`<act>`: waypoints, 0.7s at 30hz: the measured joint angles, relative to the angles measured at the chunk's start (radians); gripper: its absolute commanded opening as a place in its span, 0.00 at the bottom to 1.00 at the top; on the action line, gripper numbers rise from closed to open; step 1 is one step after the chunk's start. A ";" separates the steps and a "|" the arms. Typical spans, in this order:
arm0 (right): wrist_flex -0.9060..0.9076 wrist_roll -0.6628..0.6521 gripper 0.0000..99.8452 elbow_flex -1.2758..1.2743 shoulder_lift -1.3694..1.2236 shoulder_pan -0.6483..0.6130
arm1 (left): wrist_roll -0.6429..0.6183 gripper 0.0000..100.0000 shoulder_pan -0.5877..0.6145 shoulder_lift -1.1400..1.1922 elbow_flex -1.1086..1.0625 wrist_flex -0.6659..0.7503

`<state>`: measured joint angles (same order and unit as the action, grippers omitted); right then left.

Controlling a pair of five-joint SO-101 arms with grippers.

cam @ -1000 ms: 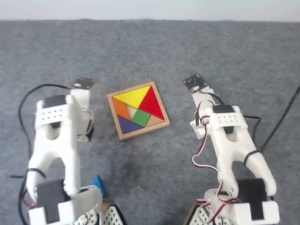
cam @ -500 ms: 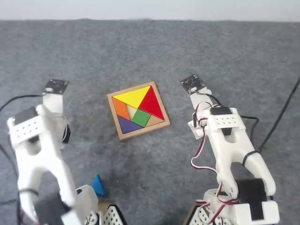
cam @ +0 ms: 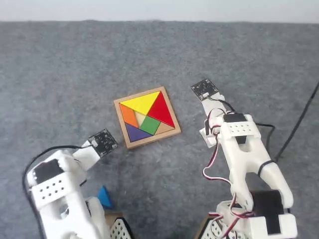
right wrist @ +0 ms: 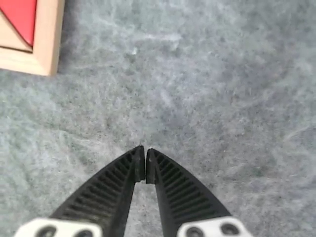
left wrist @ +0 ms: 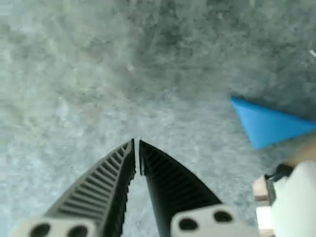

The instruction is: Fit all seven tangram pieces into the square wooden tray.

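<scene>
The step in hand looks like fetching the blue triangle, the one piece lying outside the square wooden tray. To do it well, the left jaws, pressed together and empty, should spread first. They should then swing sideways until they straddle the piece and close on two flat edges rather than a point, since it could slip. The triangle lies flat on the grey tabletop, near the left jaws' tips but off to one side, and well apart from the tray. The right jaws, also pressed together, hang near a tray corner.
</scene>
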<state>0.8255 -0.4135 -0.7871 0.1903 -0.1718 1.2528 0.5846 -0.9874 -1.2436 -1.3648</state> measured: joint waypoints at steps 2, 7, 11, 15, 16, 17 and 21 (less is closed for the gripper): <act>0.000 0.000 0.01 0.000 0.000 -0.002 | 0.002 0.02 -0.003 -0.011 -0.025 0.000; -0.003 0.002 0.01 -0.015 0.000 -0.049 | 0.008 0.02 -0.014 -0.020 -0.160 0.107; -0.009 0.002 0.01 -0.091 0.000 -0.146 | -0.120 0.01 0.015 -0.020 -0.209 0.292; -0.063 0.000 0.01 -0.167 0.011 -0.212 | -0.419 0.01 0.035 -0.020 -0.198 0.390; -0.092 0.000 0.01 -0.190 0.023 -0.218 | -0.463 0.01 0.029 -0.020 -0.186 0.385; -0.117 0.000 0.01 -0.216 0.043 -0.221 | -0.493 0.01 0.011 -0.020 -0.170 0.376; -0.146 0.000 0.01 -0.252 0.072 -0.222 | -0.549 0.01 -0.046 -0.020 -0.100 0.316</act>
<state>0.6797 -0.4135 -1.0388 0.2624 -0.3943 0.7035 0.5386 -1.0073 -1.3433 -1.0487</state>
